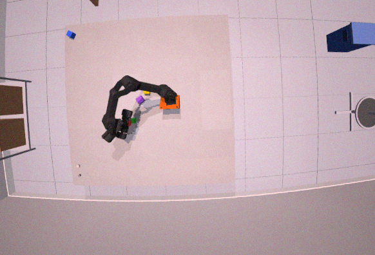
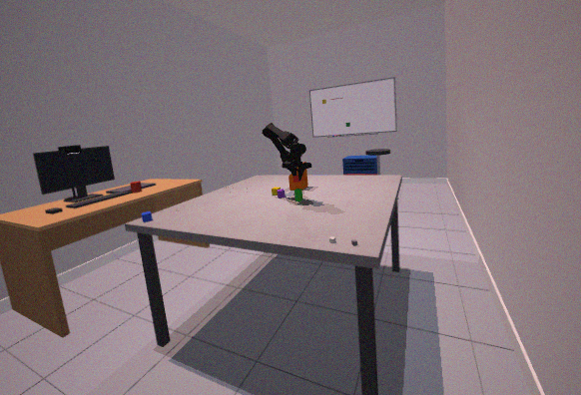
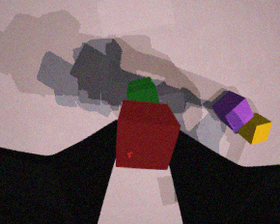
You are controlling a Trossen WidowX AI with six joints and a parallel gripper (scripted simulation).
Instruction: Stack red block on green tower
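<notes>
My gripper (image 1: 129,123) (image 3: 143,127) is shut on the red block (image 3: 145,147) and holds it above the table; in the exterior view the gripper (image 2: 299,176) hangs over the green tower. The green tower (image 1: 133,120) (image 2: 298,196) (image 3: 142,92) stands upright on the table. In the wrist view it shows just beyond the red block, which hides its lower part. In the top view the red block shows right beside the tower's left side. Whether the two touch cannot be told.
A purple block (image 1: 140,100) (image 2: 281,194) (image 3: 234,111) and a yellow block (image 1: 146,93) (image 2: 276,191) (image 3: 257,129) lie close together near the tower. The arm stands on an orange base (image 1: 169,106). A blue block (image 1: 71,35) (image 2: 147,216) sits at a table corner.
</notes>
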